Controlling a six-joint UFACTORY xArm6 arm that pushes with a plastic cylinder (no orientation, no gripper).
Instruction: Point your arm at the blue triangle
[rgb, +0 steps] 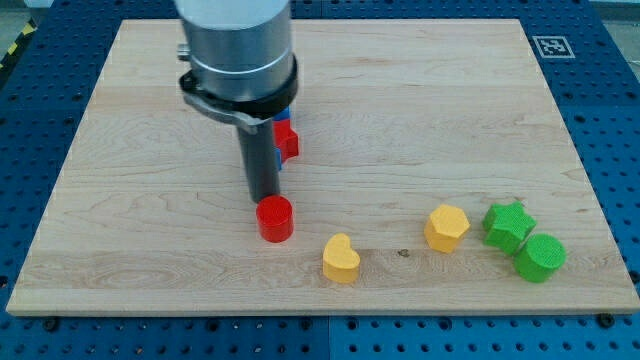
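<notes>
My tip (263, 197) is the lower end of the dark rod, left of the board's middle. It stands just behind the top edge of a red cylinder (274, 219), touching it or nearly so. A second red block (289, 140) sits right of the rod, partly hidden by it. A blue block (284, 116) shows only as thin slivers beside the rod, next to that red block. Its shape cannot be made out, since the arm hides most of it.
A yellow heart (341, 259) lies near the view's bottom, right of the red cylinder. A yellow hexagon (446, 227), a green star (508, 223) and a green cylinder (540, 257) sit at the lower right. A printed marker (549, 45) is at the board's top right corner.
</notes>
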